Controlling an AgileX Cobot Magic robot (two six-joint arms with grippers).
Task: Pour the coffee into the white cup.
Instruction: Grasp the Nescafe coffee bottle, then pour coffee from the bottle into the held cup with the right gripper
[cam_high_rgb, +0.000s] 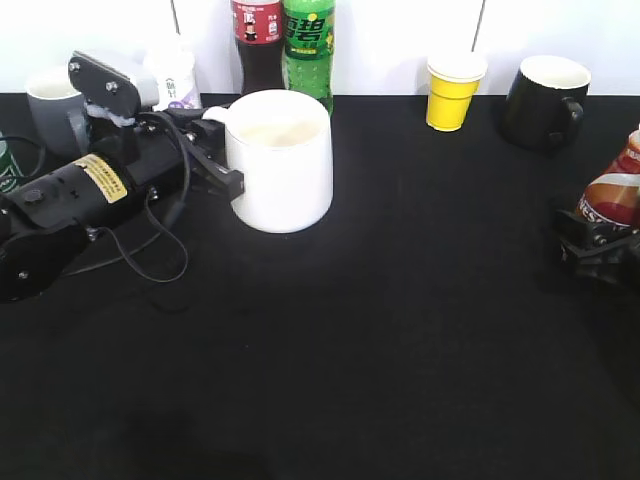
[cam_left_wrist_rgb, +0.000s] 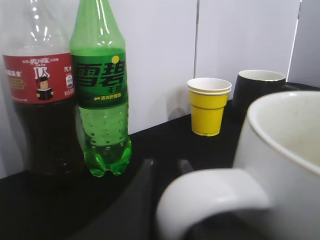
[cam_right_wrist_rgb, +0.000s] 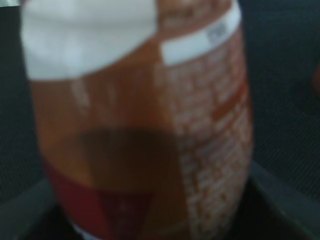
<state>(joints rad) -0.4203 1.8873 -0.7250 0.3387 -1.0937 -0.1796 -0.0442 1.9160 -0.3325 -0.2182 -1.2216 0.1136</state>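
Observation:
The white cup (cam_high_rgb: 285, 165) is held up above the black table left of centre; it looks empty. My left gripper (cam_high_rgb: 218, 172) is at its handle. In the left wrist view the handle (cam_left_wrist_rgb: 210, 195) fills the foreground with the dark fingers (cam_left_wrist_rgb: 165, 185) closed around it. The coffee bottle (cam_high_rgb: 615, 190), with its brown, red and white wrap, leans at the right edge of the exterior view. My right gripper (cam_high_rgb: 595, 245) is shut on its lower body. The bottle (cam_right_wrist_rgb: 140, 125) fills the right wrist view, blurred; its neck is out of view.
A cola bottle (cam_high_rgb: 256, 40) and a green soda bottle (cam_high_rgb: 307, 45) stand behind the white cup. A yellow paper cup (cam_high_rgb: 453, 92) and a black mug (cam_high_rgb: 545, 100) stand at the back right. A grey mug (cam_high_rgb: 52, 100) and a white container (cam_high_rgb: 172, 80) are at the back left.

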